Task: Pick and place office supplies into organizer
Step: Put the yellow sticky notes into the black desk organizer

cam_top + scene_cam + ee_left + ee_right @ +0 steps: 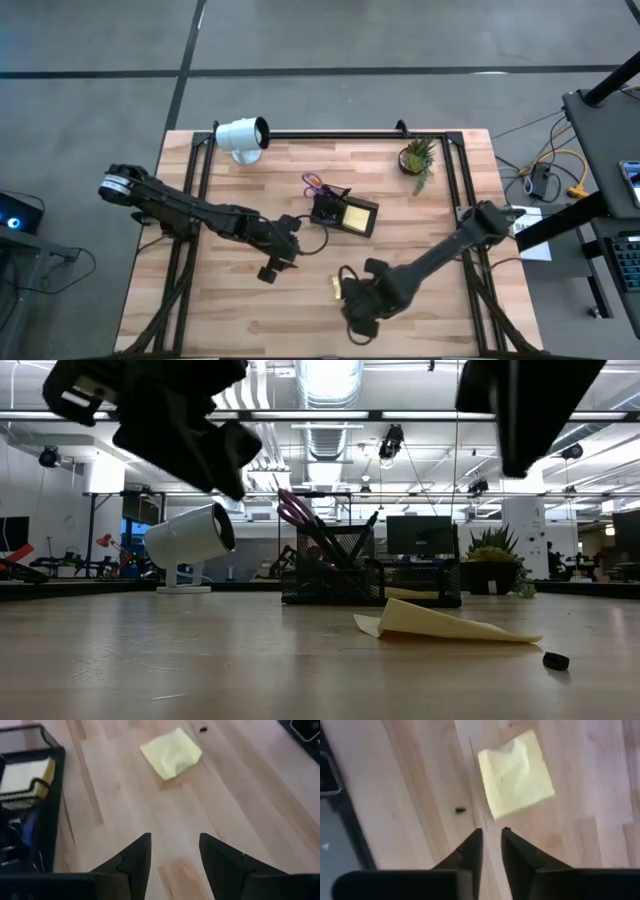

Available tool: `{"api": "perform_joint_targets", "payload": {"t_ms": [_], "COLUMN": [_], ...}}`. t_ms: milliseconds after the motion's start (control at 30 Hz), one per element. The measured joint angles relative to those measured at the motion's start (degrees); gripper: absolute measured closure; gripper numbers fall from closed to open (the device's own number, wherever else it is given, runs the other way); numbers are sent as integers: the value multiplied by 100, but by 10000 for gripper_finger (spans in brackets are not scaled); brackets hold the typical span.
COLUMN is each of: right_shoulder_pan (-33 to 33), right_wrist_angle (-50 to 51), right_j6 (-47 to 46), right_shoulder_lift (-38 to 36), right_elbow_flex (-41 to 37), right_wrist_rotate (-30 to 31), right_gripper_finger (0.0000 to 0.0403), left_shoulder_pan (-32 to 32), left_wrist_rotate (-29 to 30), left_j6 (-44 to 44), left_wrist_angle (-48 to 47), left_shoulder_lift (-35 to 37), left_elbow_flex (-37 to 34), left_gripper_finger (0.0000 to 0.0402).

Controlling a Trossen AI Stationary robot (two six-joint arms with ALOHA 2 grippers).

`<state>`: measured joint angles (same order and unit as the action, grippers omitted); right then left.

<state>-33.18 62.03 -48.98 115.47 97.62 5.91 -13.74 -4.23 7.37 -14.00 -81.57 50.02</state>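
Hovering right end effector (491, 840), fingers nearly together, above loose yellow square sticky note (516, 774) awaiting pickup; left end effector (174, 851) moving apart beside black mesh organizer (47, 810).

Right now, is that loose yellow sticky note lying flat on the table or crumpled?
Crumpled, not flat. The yellow sticky note lies on the table with one side raised like a tent in the low view, and the right wrist view shows creases.

One organizer (334, 211), one scissors (313, 183), two yellow sticky pads (516, 775) (356, 216), one small dark clip (556, 660), one plant (417, 158).
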Motion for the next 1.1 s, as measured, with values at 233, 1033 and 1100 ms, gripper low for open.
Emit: {"api": "perform_joint_targets", "payload": {"t_ms": [233,1033,1100], "right_shoulder_pan": [6,103,124], "right_wrist_angle": [-623,-962,-1136], "right_j6": [416,886,888], "right_shoulder_lift": [642,1325,1325], "right_elbow_flex": [346,276,188], "right_wrist_rotate": [351,922,924], "right_gripper_finger": [276,257,262], "left_shoulder_pan": [-4,-15,-15], "left_wrist_rotate": [-7,-7,-7], "left_j6": [-109,-558,-557], "left_wrist_angle": [-2,-2,0], "left_shoulder_lift": [57,84,84], "left_elbow_flex": [-273,-1030,-1030], "left_gripper_finger": [249,249,249]}}
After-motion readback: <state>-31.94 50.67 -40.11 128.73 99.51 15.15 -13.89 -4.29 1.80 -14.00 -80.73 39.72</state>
